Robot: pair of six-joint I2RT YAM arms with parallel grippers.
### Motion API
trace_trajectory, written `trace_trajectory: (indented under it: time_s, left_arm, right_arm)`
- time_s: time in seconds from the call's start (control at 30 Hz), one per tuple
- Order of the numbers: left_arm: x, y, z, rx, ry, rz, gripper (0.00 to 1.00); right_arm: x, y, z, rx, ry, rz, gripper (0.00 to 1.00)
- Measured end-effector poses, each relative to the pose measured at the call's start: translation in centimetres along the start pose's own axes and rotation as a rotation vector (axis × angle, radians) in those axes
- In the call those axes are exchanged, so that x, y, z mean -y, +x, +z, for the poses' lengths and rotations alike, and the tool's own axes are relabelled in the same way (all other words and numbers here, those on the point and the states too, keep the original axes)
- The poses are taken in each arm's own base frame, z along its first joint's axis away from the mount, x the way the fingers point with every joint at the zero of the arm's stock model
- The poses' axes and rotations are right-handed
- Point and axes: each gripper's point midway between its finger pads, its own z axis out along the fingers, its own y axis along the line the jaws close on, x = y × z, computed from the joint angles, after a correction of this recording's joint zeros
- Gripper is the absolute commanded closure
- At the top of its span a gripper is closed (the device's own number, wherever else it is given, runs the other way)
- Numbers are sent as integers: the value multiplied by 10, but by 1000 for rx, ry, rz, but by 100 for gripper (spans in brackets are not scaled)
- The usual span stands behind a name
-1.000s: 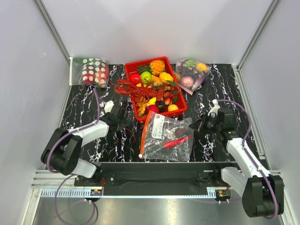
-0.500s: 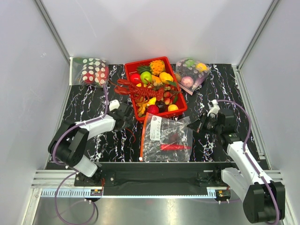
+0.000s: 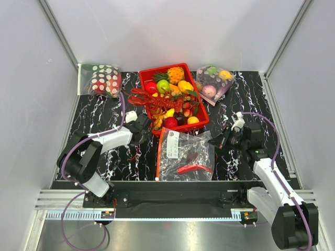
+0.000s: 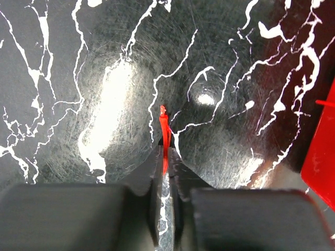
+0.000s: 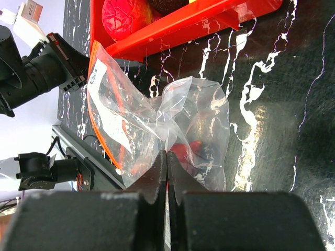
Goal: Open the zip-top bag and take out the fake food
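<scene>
The clear zip-top bag point(image 3: 184, 154) lies in front of the red basket, its orange zip strip point(image 3: 158, 157) along the left edge. Fake food shows through it: a red chili point(image 3: 191, 168) and dark pieces point(image 3: 194, 155). My right gripper point(image 3: 213, 141) is shut on the bag's crinkled right edge point(image 5: 172, 117), its tips point(image 5: 167, 152) pinching the film. A red lobster point(image 3: 154, 102) lies across the basket's front left. My left gripper point(image 3: 144, 129) stands beside the basket's near left corner, jaws point(image 4: 166, 147) shut on a thin red strand point(image 4: 164, 123) that looks like a lobster feeler.
The red basket point(image 3: 201, 121) holds several yellow, green and orange fruits. A white-dotted red bag point(image 3: 102, 79) sits at the back left, a clear bag of pastel fruits point(image 3: 213, 82) at the back right. Pale walls enclose the black marbled table point(image 3: 94, 120).
My left gripper moved right toward the basket and shut on the red strand. The right gripper edged up and left, and the bag's chili slid toward the near edge.
</scene>
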Motion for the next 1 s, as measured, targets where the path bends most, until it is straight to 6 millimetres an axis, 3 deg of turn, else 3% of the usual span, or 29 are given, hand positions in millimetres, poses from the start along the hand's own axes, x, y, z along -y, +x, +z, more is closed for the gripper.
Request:
trace_trajectory:
  time_s: [0.03, 0.3, 0.53, 0.73, 0.83, 1.0]
  left_arm:
    - [0, 0, -1, 0, 1, 2, 100]
    - [-10, 8, -20, -18, 23, 44, 100]
    - [1, -20, -60, 70, 160, 5, 100]
    - [6, -29, -78, 84, 214, 40, 100]
    - [25, -49, -101, 116, 276, 69, 100]
    - [84, -106, -161, 241, 443, 123, 100]
  right_arm:
    - [0, 0, 0, 0, 0, 0, 100]
    - [0, 0, 0, 0, 1, 0, 100]
    - [1, 0, 0, -1, 3, 2, 100]
    - [3, 1, 0, -3, 17, 8, 100]
    - [4, 2, -1, -5, 25, 13, 100]
    - [2, -2, -2, -1, 30, 12, 100]
